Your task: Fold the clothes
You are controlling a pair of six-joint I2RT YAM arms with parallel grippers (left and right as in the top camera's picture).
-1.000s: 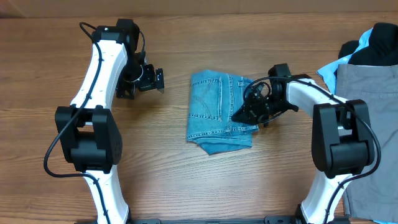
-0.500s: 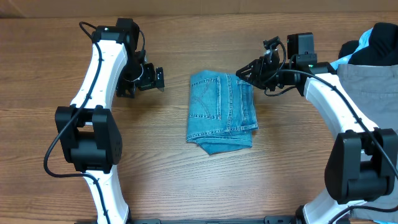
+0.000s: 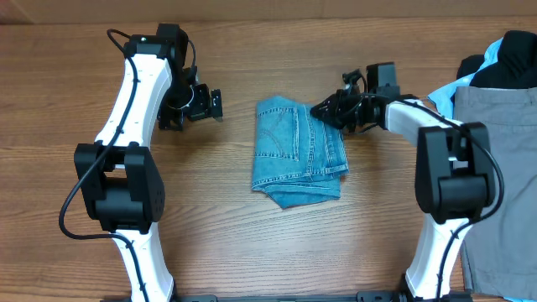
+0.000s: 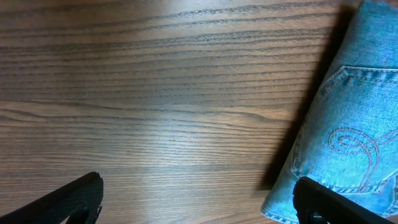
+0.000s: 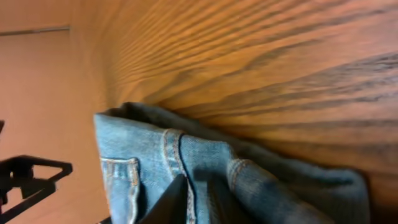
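The folded light-blue denim jeans with stitched back pockets (image 3: 298,151) lie centred on the brown wooden table (image 3: 252,252), the right gripper (image 3: 324,111) at their 1 o'clock corner, probably to tidy that edge, its grip impossible to tell, while the left gripper (image 3: 215,106) hovers wide open and empty at 9 o'clock

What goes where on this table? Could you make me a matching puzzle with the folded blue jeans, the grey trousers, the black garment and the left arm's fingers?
Things:
1. folded light-blue denim jeans
2. grey fabric trousers
3. black cloth garment
4. left arm's black fingers

Places or states:
A. top right corner of the overhead view
B. spread open above bare wood, left of the denim
C. middle of the wooden table
D. along the right edge, running down out of view

Pairs: 1-C, 2-D, 3-A, 4-B
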